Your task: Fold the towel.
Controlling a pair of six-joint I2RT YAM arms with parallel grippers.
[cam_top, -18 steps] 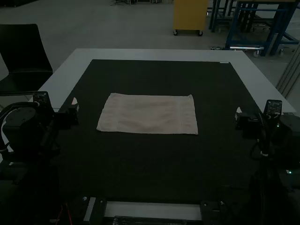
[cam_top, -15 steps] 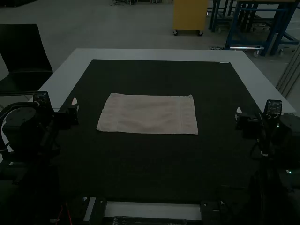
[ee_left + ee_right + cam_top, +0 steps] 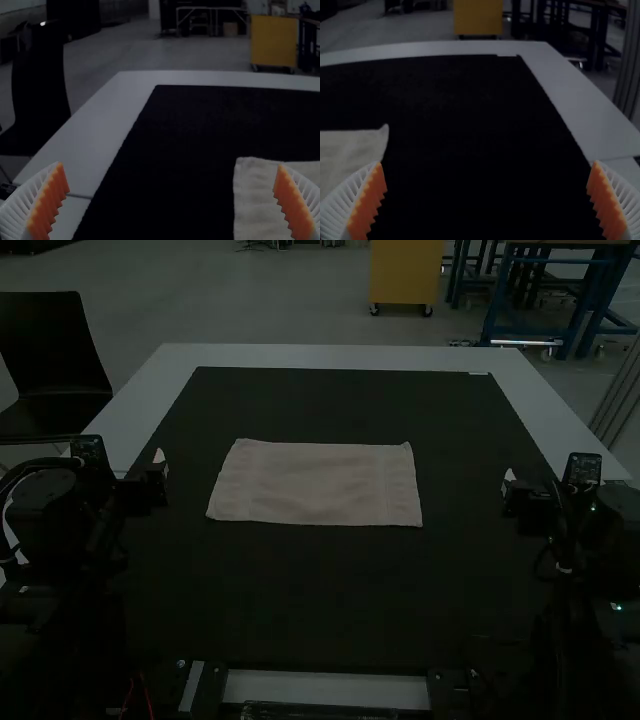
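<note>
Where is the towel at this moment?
In the high view, the towel lies on the dark mat, roughly midway between the left gripper and the right gripper.

passage: mat (image 3: 320, 590) all round towel (image 3: 315, 483) | obstacles: towel mid-mat, left arm (image 3: 50, 510), right arm (image 3: 608, 530) at sides

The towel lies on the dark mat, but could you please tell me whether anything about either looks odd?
Nothing serious stands out: the towel lies flat on the dark mat. Only its far right corner pokes out slightly, so that edge looks a little uneven.
</note>
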